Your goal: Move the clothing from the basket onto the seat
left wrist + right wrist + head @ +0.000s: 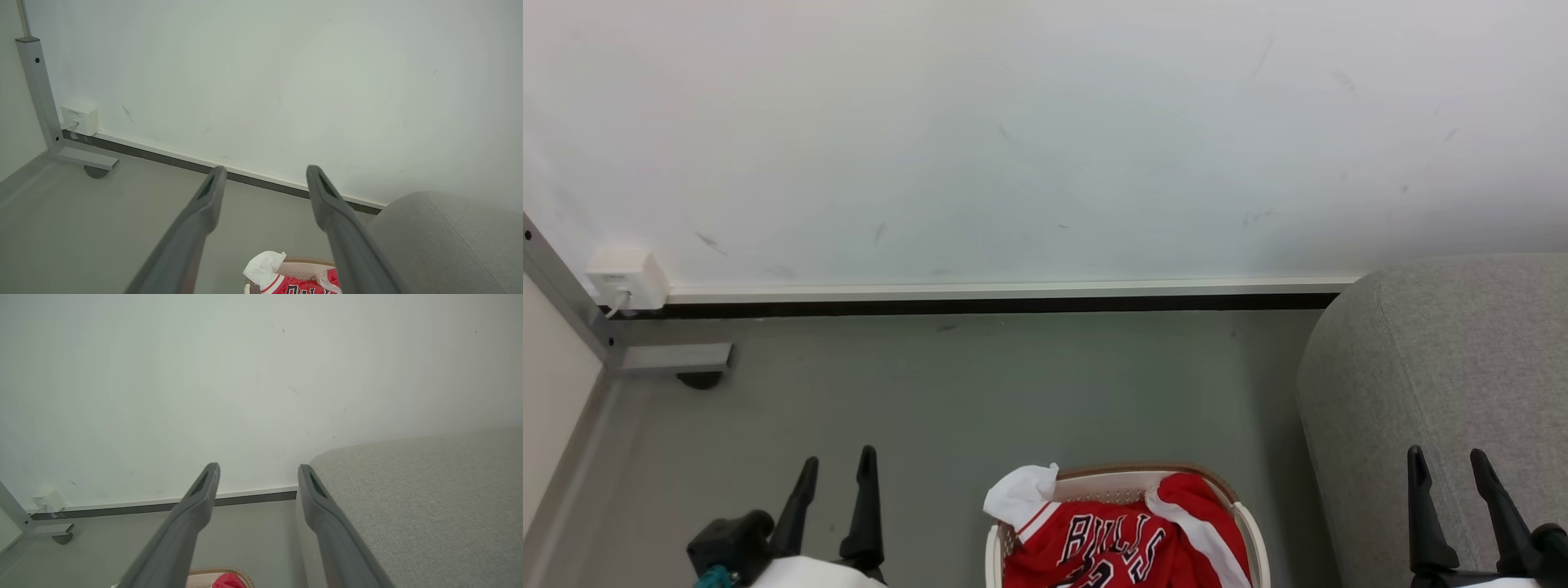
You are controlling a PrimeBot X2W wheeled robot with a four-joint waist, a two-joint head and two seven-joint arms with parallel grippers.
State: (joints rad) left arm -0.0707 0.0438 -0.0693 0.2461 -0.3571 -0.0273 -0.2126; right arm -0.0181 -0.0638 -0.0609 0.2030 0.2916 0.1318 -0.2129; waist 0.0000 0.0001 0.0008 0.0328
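The cream basket (1252, 532) with a brown rim stands on the floor at the bottom middle of the head view. In it lies the red clothing (1123, 543), a jersey with "BULLS" lettering and white trim hanging over the rim. To its right rises the light-grey seat (1437, 367). My left gripper (837, 465) is open and empty, left of the basket. Over the seat's front, my right gripper (1450, 461) is open and empty. The left wrist view shows the basket (300, 265) and clothing (296, 286) low between the fingers, the seat (445, 241) at right. The right wrist view shows the seat (421, 498).
A pale wall (1045, 139) with a dark skirting strip closes the far side. A white socket box (625, 278) sits low on it at left. A grey metal frame leg with a caster (674, 359) stands at the left. Grey floor (980, 392) lies between wall and basket.
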